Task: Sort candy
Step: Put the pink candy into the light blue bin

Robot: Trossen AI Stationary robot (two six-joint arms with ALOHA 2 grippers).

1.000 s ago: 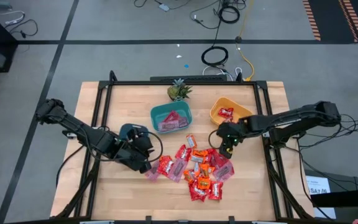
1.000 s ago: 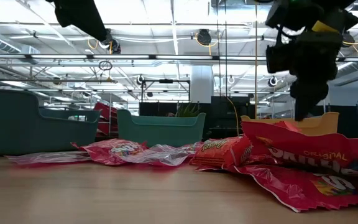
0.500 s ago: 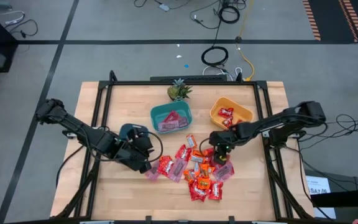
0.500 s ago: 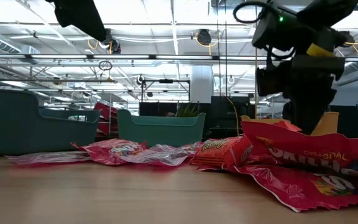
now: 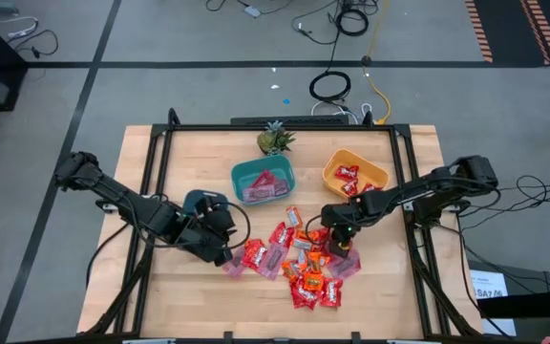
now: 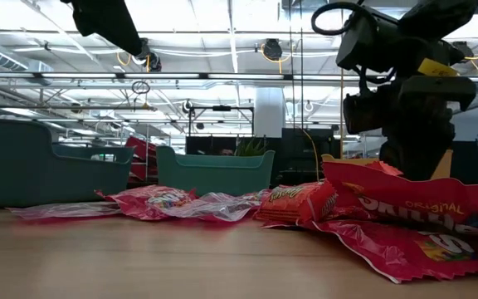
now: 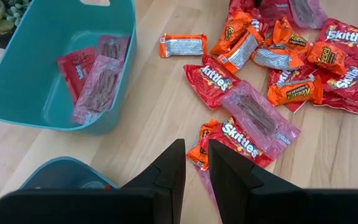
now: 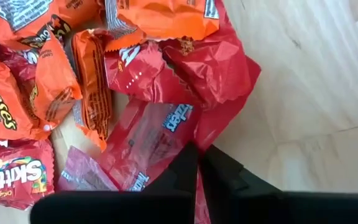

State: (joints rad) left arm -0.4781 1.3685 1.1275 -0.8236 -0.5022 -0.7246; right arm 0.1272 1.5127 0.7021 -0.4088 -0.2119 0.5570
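The candy lies in a loose pile (image 5: pixel 304 263) of red, orange and pink wrappers near the table's middle front, also in the left wrist view (image 7: pixel 272 56). My right gripper (image 5: pixel 337 247) is down on the pile's right side, shut on a pinkish-red Twizzlers wrapper (image 8: pixel 157 140). In the low view a big Skittles bag (image 6: pixel 413 208) hides its fingertips. My left gripper (image 5: pixel 227 256) hangs above the pile's left edge. Its fingers (image 7: pixel 193 146) stand slightly open with nothing between them. My right gripper pinches the Twizzlers wrapper at its edge (image 8: pixel 185 144) between its two fingers, and a red sliver shows between them. The fingers come steeply from above, slanting from the table's right. The wrapper lies flat on the wood and on neighbouring candies.
A teal bowl (image 5: pixel 240 172) with pink-red candies and an orange bowl (image 5: pixel 330 172) with red candies stand behind the pile. A darker teal bowl (image 5: pixel 199 199) sits under my left arm. A small green pineapple-like plant (image 5: pixel 273 139) stands at the far edge. Bare wood lies right of the pile.
My right gripper has come down and toward the table's near-left, from beside the orange bowl onto the right side of the candy pile, tipping more steeply downward. The left arm has kept still.
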